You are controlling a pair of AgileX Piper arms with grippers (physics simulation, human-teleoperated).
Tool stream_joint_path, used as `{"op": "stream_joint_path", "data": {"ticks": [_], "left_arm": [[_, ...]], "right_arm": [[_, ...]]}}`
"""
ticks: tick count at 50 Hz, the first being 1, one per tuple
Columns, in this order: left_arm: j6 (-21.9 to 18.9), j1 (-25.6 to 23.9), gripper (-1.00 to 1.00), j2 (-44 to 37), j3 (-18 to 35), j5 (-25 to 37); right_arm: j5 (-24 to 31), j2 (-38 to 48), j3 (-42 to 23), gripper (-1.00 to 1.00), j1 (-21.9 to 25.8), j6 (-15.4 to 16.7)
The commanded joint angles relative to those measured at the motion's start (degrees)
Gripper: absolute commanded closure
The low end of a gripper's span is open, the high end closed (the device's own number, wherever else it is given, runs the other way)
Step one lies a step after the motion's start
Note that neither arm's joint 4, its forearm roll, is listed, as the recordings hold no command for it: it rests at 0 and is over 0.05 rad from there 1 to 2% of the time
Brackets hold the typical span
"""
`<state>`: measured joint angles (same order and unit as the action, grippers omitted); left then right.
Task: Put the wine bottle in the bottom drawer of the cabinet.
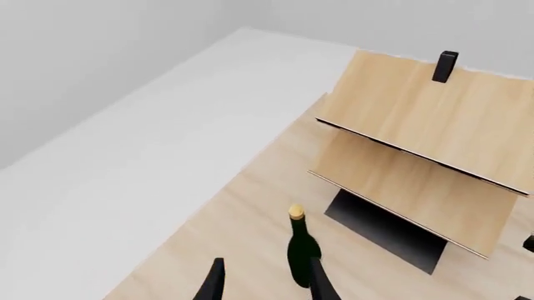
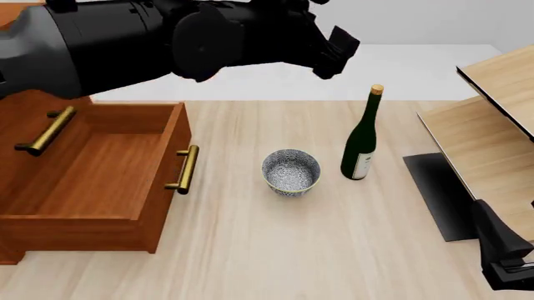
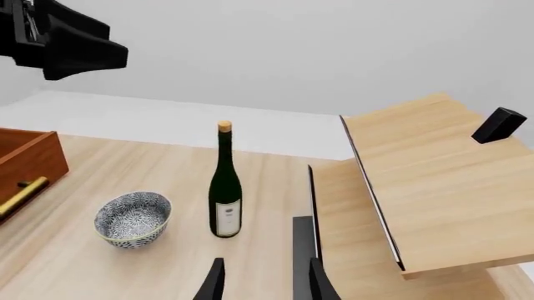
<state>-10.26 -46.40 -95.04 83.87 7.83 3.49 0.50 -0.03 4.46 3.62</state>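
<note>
1. The cabinet [image 2: 17, 134] fills the left of the front view, and its bottom drawer [image 2: 92, 181] stands pulled out and open, nothing inside it.
2. The pale shelf unit [image 2: 492, 125] stands at the right edge of the table [image 2: 250, 262].
3. My left arm hangs high over the table's far side, between the drawer and the bottle; my left gripper [image 1: 262, 284] has its fingers apart and holds nothing.
4. My right gripper [image 3: 262, 281] waits low at the near right, fingers also spread and empty, facing the bottle.
5. The wine bottle [image 2: 362, 137] stands upright on the table, right of the patterned bowl [image 2: 291, 172] and well apart from the drawer.
6. I judge the step to be the reach for the bottle. Next I must close on its body without tipping it, then carry it left past the bowl.
</note>
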Motion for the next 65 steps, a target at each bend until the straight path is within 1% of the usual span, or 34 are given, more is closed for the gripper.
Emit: {"op": "stream_joint_path", "data": {"ticks": [1,9,14,16,18,25,28,30,32,51,55,65], "left_arm": [[-0.4,-0.9,-1.00,-4.7,7.8,2.6],[-1.5,-1.4,-1.00,-7.8,10.6,3.4],[-2.0,-1.8,-1.00,-9.9,13.8,4.4],[-1.6,-1.2,-1.00,-10.7,15.0,4.6],[-1.5,-1.8,-1.00,-11.5,15.6,4.9],[-1.3,-1.5,-1.00,-15.4,19.4,5.6],[-2.0,-1.6,-1.00,-16.8,20.3,5.3],[-1.5,-1.5,-1.00,-17.5,21.1,5.8],[-1.9,-1.4,-1.00,-18.1,21.7,5.7],[-1.3,-1.8,-1.00,-20.9,21.4,3.9],[-1.6,-1.7,-1.00,-21.6,21.6,3.5],[-0.9,-2.1,-1.00,-22.9,21.8,3.0]], "right_arm": [[-0.2,0.3,0.0,-1.00,0.0,0.0],[0.0,0.3,0.0,-1.00,-0.1,0.1],[0.2,0.1,0.0,-1.00,-0.1,0.0],[0.3,0.1,0.0,-1.00,-0.1,0.0],[0.3,0.1,0.0,-1.00,-0.2,0.0],[0.3,0.2,0.0,-1.00,-0.3,-0.2],[0.4,0.2,0.0,-1.00,-0.4,-0.2],[0.4,0.1,0.0,-1.00,-0.4,-0.3],[0.4,0.1,0.0,-1.00,-0.4,-0.3],[0.0,0.8,0.0,-1.00,-0.3,-0.4],[0.7,0.4,0.0,-1.00,-0.3,-0.3],[0.8,0.4,0.0,-1.00,-0.4,-0.4]]}}
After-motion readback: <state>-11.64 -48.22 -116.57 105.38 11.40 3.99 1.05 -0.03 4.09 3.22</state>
